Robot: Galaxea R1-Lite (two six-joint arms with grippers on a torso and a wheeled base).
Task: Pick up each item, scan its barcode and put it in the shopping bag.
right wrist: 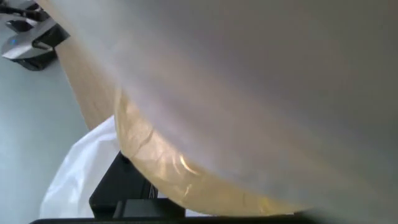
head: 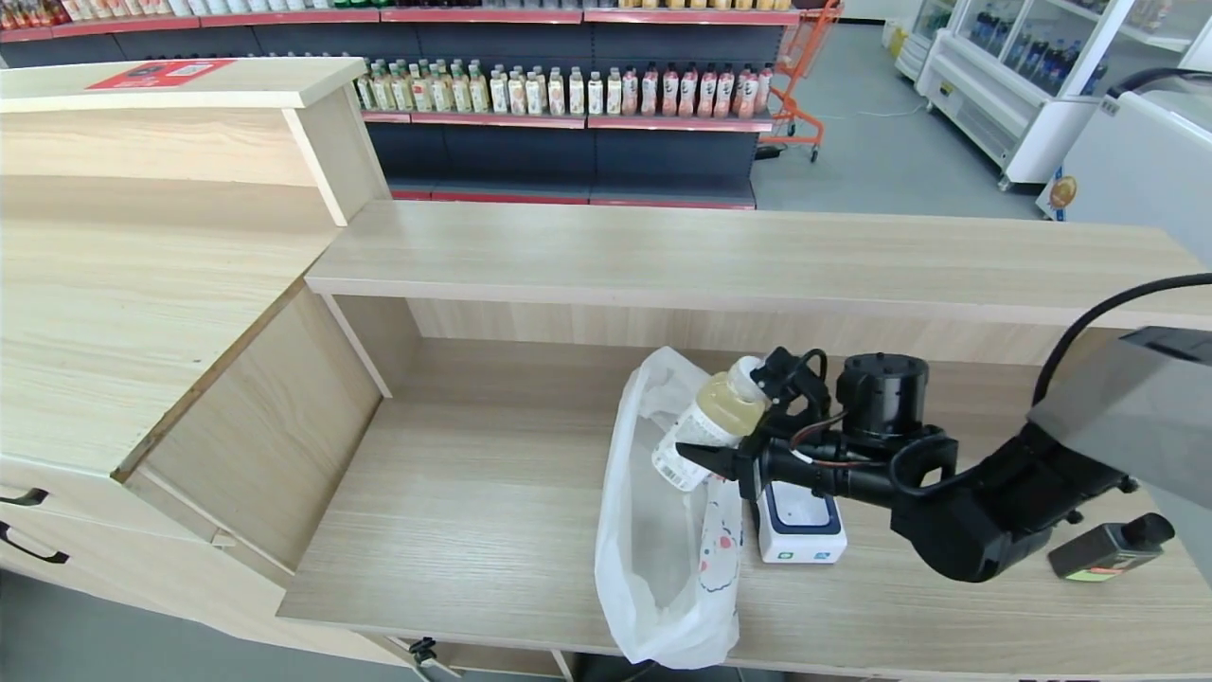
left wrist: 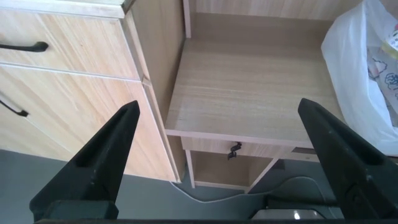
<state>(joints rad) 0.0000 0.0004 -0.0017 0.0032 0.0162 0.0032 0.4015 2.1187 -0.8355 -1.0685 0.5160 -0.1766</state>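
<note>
Head view: a pale wooden table [head: 473, 511] stands in a shop, with a white plastic shopping bag [head: 663, 568] on it, mouth open and facing up. The right hand [head: 724, 414] is directly above the bag's mouth, clamped on a bottle [head: 691, 440] of beige drink with a white cap. The bottle is tilted, its barcoded label end lowest, over the opening. A small white and blue scanner [head: 800, 530] sits on the table just beside the bag, under the right arm. A small dark bottle [head: 1108, 551] lies on the table well apart from the bag, beyond the scanner. A store shelf [head: 568, 90] lined with drinks stands far behind the bag.

Left wrist view: the left hand [left wrist: 219, 106] has its two black fingers spread wide apart, with nothing between them. It hangs off the front edge of the table, away from the bag, which shows at the picture's edge. Wooden drawers [left wrist: 62, 56] with black handles are on the far side from the bag.

Right wrist view: the held bottle is pressed close to the camera, its beige contents visible. One black finger [right wrist: 121, 190] lies against it, with the white bag just beyond.
</note>
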